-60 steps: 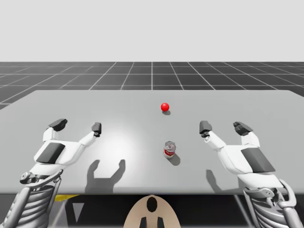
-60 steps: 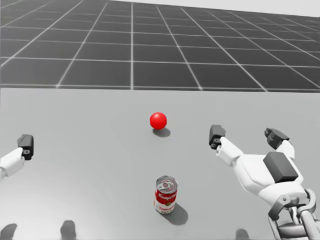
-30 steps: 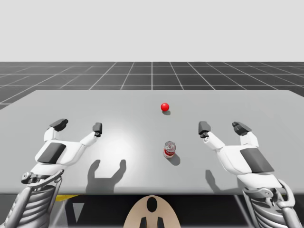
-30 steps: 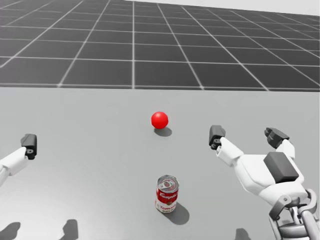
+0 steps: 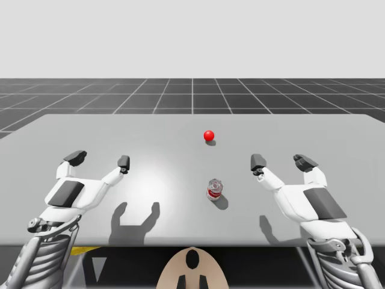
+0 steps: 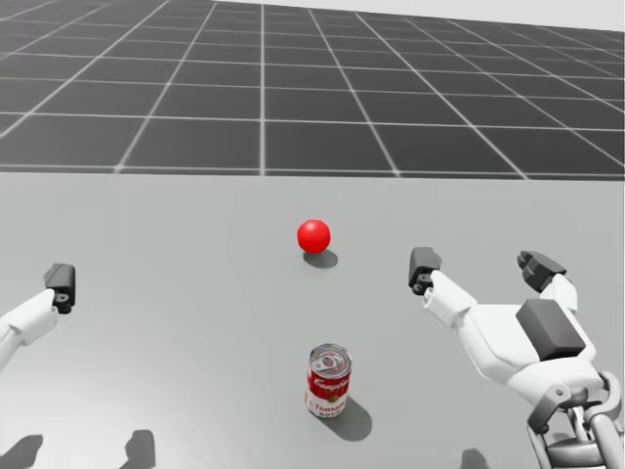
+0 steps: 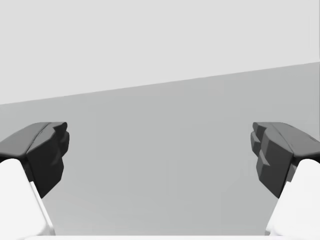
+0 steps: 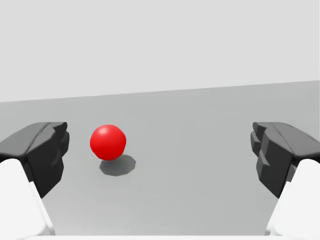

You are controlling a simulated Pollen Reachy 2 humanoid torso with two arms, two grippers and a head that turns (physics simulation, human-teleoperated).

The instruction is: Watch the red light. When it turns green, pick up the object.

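High view: red-and-white can (image 5: 215,189) upright on table (image 5: 90,129); red light (image 5: 209,135) at its 12 o'clock; my left gripper (image 5: 99,159) at 10, right gripper (image 5: 281,161) at 2, both spread. Head view: can stands free. Right wrist view: light ahead, 11 o'clock.

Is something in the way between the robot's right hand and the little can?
No, nothing visible. Only bare table lies between my open right gripper and the upright red and white can. The red ball light sits farther back, off that path.
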